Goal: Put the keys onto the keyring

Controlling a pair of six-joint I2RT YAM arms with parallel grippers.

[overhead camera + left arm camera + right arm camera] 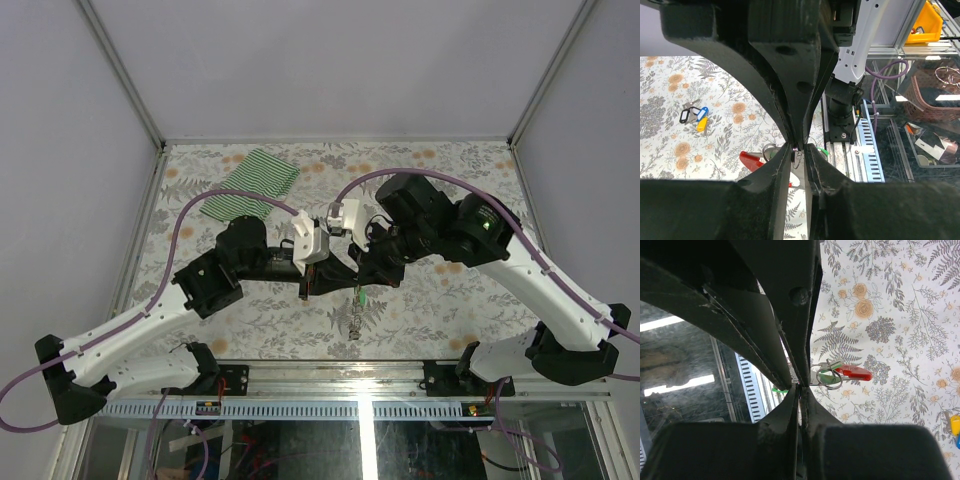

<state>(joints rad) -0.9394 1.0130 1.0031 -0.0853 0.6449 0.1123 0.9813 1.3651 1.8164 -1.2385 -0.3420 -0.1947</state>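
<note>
My two grippers meet tip to tip above the middle of the table. The right gripper [352, 270] [800, 388] is shut on a thin silvery strip of the keyring [810, 382]. From it hang a wire ring [829, 381] and keys with a red tag [855, 372] and a green tag [827, 375]. A short chain [356, 318] dangles below the junction. The left gripper [325, 280] [799, 149] faces it with its jaws a narrow slit apart, a small wire ring [798, 159] between the tips. The red tag [751, 160] and a green tag [825, 151] show behind its fingers.
A green-and-white striped cloth [250, 185] lies at the back left. Blue and yellow tags [701, 119] and a small black clip [685, 116] lie on the floral tabletop [450, 300]. A perforated rail [350, 408] runs along the near edge.
</note>
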